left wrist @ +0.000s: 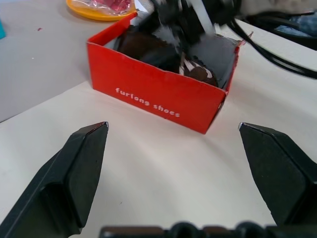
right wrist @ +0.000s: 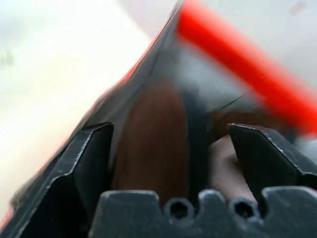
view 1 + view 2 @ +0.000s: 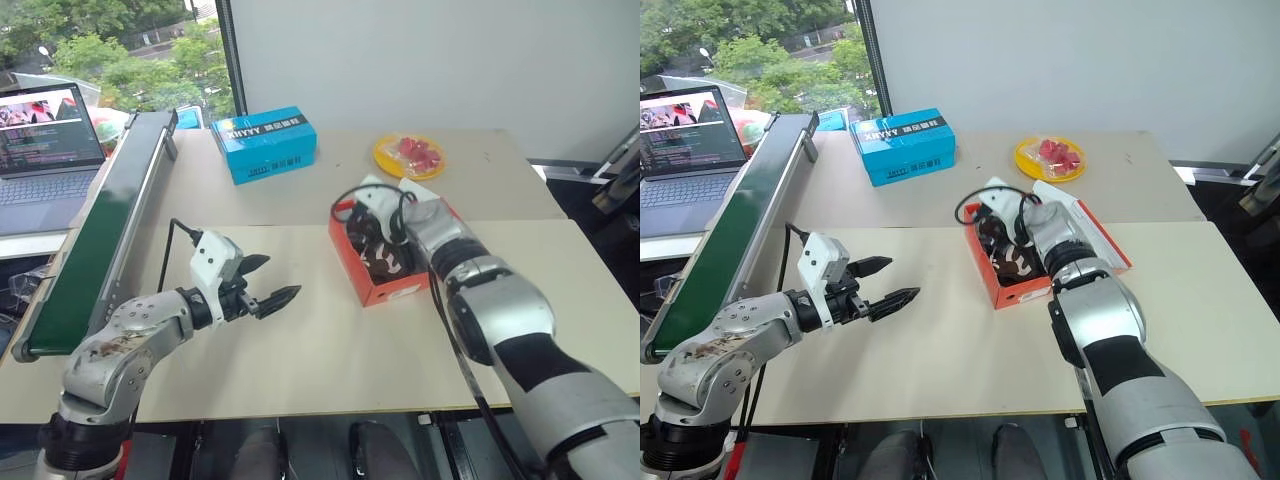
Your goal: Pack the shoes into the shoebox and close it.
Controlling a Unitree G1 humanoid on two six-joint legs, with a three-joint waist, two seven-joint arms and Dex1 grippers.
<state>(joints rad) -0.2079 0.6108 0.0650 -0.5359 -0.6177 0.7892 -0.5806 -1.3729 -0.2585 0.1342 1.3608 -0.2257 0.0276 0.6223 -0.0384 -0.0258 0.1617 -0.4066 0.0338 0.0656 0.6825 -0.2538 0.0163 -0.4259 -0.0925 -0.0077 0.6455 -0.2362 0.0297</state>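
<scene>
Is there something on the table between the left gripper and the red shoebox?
No. In the left wrist view, only bare table lies between the left gripper and the shoebox.

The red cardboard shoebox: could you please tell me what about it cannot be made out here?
- Head views: the right gripper and its arm hide much of the red cardboard shoebox interior.
- Right wrist view: the small dark brown shoes are blurred.
- Left wrist view: the box's far end is blurred.
</scene>
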